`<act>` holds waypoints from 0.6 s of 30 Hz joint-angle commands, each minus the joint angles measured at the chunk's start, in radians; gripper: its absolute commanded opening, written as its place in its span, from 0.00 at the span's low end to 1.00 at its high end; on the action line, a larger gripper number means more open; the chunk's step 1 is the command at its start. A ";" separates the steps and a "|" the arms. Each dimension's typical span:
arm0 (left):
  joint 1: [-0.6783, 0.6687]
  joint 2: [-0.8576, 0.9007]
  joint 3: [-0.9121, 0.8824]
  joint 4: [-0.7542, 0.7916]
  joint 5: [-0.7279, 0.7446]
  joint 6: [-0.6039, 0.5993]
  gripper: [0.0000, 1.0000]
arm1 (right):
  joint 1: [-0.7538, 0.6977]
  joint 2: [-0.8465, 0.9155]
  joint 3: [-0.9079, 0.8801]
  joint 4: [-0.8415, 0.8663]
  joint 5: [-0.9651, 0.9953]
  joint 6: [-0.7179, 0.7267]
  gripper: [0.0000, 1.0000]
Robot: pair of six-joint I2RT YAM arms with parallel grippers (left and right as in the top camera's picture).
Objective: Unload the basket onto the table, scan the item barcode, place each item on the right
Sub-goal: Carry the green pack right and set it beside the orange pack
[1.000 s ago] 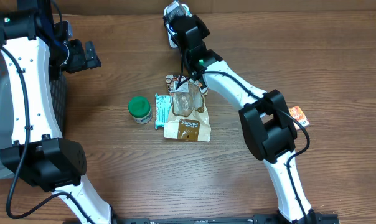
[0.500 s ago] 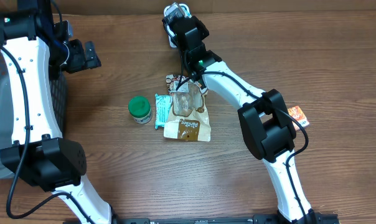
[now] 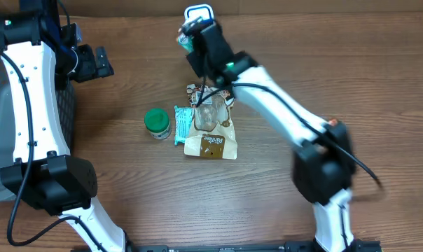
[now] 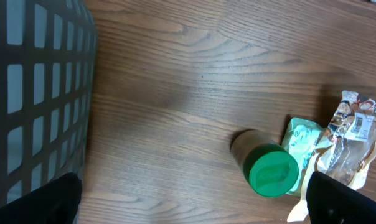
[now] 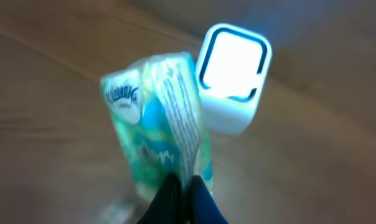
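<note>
My right gripper (image 5: pixel 185 186) is shut on the bottom edge of a green and teal snack packet (image 5: pixel 160 118), holding it upright just left of the white scanner (image 5: pixel 233 78), whose window glows bright with a blue rim. From overhead the packet (image 3: pixel 185 40) sits in the right gripper (image 3: pixel 192 43) just below the scanner (image 3: pixel 199 12) at the table's far edge. No barcode shows clearly; the wrist view is blurred. My left gripper (image 3: pixel 103 61) hangs open at the far left with nothing between its fingers (image 4: pixel 51 202).
On the table's middle lie a green-lidded jar (image 3: pixel 157 122), a teal packet (image 3: pixel 183 123) and a cream and brown snack bag with a clear window. A dark mesh basket (image 4: pixel 32 93) stands at the left edge.
The right arm has swung, its elbow moving toward the lower right. The gripper with the packet has drawn partly back from over the scanner, more of which now shows. The left arm is still.
</note>
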 commanded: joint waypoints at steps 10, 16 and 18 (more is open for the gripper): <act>0.004 -0.026 0.002 0.001 -0.004 0.026 1.00 | -0.301 -0.299 -0.025 -0.780 -0.156 0.492 0.04; 0.004 -0.026 0.002 0.001 -0.004 0.026 1.00 | -0.495 -0.299 -0.215 -0.734 -0.156 0.539 0.04; 0.004 -0.026 0.002 0.001 -0.004 0.026 1.00 | -0.555 -0.299 -0.284 -0.688 -0.156 0.566 0.04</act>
